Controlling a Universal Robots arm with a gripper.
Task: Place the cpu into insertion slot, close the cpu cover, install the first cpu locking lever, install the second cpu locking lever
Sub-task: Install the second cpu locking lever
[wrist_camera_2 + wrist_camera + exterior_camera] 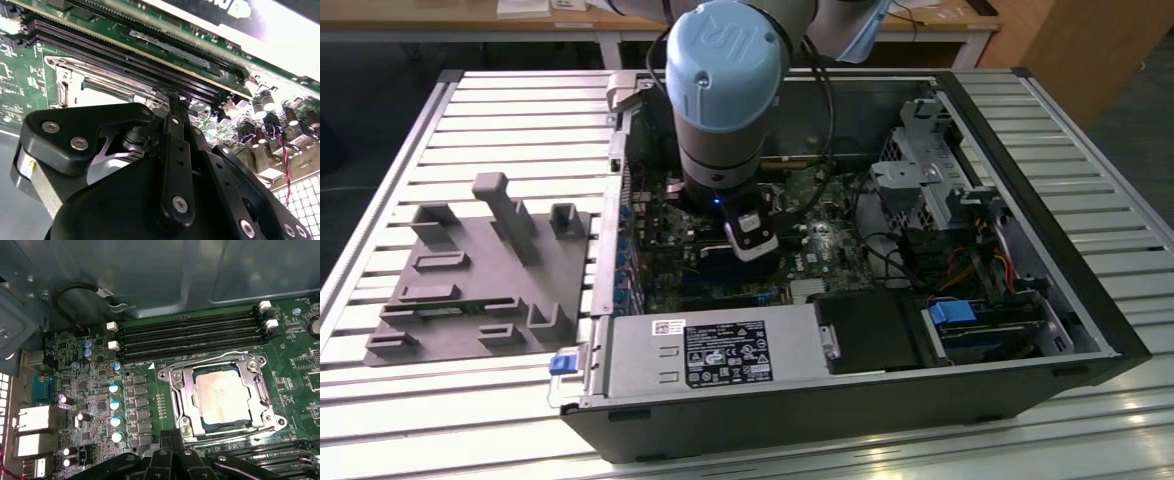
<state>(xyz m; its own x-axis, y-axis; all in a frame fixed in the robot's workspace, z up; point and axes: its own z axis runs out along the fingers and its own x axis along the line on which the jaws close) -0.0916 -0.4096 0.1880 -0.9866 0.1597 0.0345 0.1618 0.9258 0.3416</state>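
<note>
In the first wrist view the cpu (222, 397) lies flat in the insertion slot (174, 374), its dull silver face showing through the window of the cpu cover (260, 390). The cover is down over the chip. Thin wire levers run along two sides of the socket; whether they are latched I cannot tell. My gripper (174, 441) is shut with nothing in it, its tips just beside one edge of the socket near the lever (240, 435) there. In the second wrist view the gripper (172, 97) points at the cover (100, 80). In the exterior view the gripper (750, 242) hangs inside the open computer case.
Long black memory slots (190, 335) run beside the socket, and capacitors (116, 405) stand on another side of it. A grey power-supply box (707, 355) fills the case's near edge, with a drive cage (934, 180) and cables at the exterior view's right. A grey fixture (480, 280) sits at the exterior view's left.
</note>
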